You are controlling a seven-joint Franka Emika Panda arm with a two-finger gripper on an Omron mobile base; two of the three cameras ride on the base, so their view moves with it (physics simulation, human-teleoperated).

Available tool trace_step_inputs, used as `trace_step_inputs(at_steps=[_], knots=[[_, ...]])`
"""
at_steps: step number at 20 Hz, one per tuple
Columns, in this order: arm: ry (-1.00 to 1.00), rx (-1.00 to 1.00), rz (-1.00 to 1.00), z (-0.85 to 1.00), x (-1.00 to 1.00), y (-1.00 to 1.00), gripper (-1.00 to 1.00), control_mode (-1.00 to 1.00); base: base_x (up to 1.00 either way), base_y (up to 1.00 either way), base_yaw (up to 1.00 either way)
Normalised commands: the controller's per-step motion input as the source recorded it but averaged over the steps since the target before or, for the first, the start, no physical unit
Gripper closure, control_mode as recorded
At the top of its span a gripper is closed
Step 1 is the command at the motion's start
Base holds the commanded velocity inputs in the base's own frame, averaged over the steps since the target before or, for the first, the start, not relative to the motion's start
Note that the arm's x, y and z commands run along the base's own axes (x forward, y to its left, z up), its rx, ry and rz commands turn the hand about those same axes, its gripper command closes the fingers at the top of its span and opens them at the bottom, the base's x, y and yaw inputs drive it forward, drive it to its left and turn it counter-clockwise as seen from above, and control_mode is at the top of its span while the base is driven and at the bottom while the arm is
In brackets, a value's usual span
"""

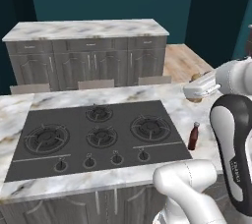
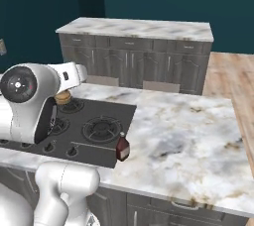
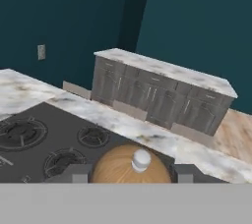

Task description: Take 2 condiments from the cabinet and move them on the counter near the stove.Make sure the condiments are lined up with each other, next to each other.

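My gripper (image 3: 132, 175) is shut on the rounded tan-brown shaker (image 3: 129, 166), whose pale cap points up between the two fingertips (image 3: 78, 174). In the left base view the gripper (image 1: 199, 90) holds the shaker (image 1: 196, 99) above the counter (image 1: 179, 107), just past the stove's (image 1: 98, 129) right rear corner. The dark red-brown bottle (image 1: 193, 137) stands upright on the counter by the stove's right edge, nearer the front. From the right, the bottle (image 2: 122, 147) stands at the stove's (image 2: 99, 126) front corner and the held shaker (image 2: 63, 99) hangs over the cooktop. The cabinet is in view.
A marble-topped island (image 1: 88, 29) with low grey cabinets stands across the wooden floor behind the counter. A wide stretch of marble counter (image 2: 188, 131) lies to the right of the stove. My own arm (image 1: 236, 134) rises beside the bottle.
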Motion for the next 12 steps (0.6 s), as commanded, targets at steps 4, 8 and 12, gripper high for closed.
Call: trace_step_inputs(at_steps=[4,8,12], knots=[[0.0,-0.19,0.1,-0.41,0.0,-0.46,1.0,-1.0,0.0,0.0,0.0],[0.0,-0.18,0.1,-0.33,-0.06,-0.76,1.0,-1.0,0.0,0.0,0.0],[0.0,-0.07,0.11,-0.26,-0.06,-0.73,1.0,-1.0,0.0,0.0,0.0]])
